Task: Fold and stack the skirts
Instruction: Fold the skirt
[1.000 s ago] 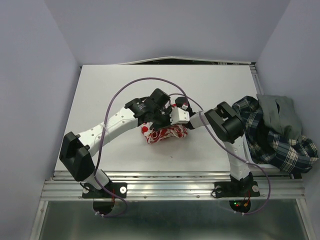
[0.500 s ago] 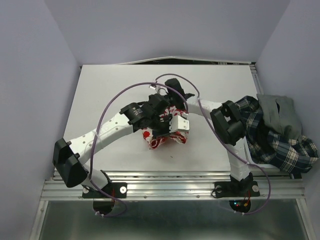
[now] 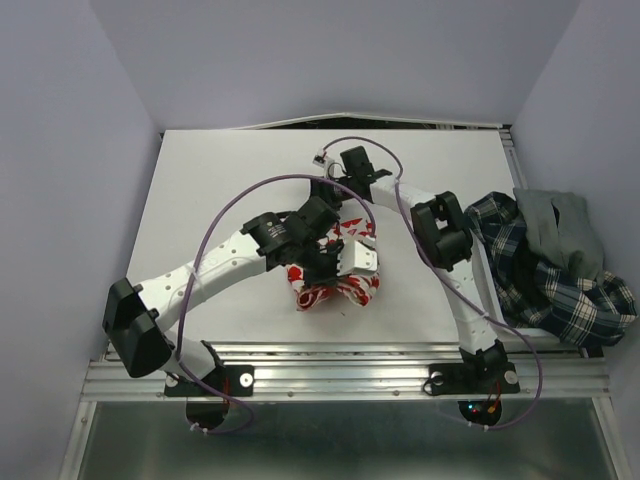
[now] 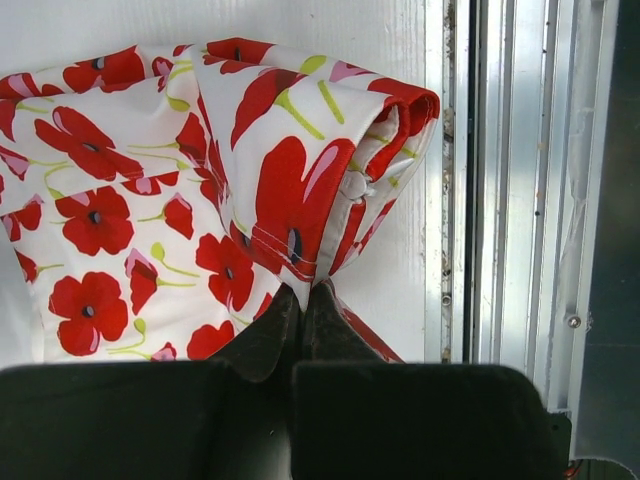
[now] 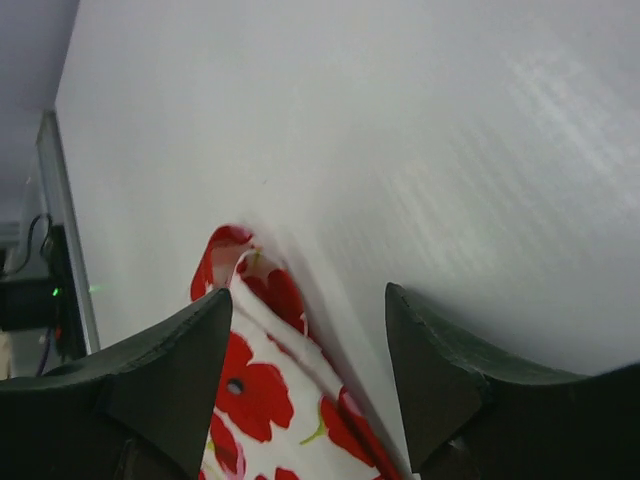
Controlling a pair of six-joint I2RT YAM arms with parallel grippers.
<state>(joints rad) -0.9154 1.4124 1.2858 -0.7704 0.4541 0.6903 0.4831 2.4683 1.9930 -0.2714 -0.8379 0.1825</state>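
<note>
Skirt of white cloth with red poppy print [image 3: 332, 292] lay bunched on the white tabletop [image 3: 230, 180], near its front edge, just beside the aluminium rail [image 4: 500, 200]. Left gripper [image 4: 300, 300]: jaws clenched on a skirt fold. Right gripper [image 5: 305, 300]: jaws released, spread over the skirt's far edge. Dark plaid skirt [image 3: 520, 270] and plain grey skirt [image 3: 560, 225] were heaped at the tabletop's right edge, close together.

The white table [image 3: 220, 180] carries a bunched poppy-print skirt [image 3: 335, 285] near its front middle; a plaid skirt [image 3: 540, 290] overlaps its right edge.
</note>
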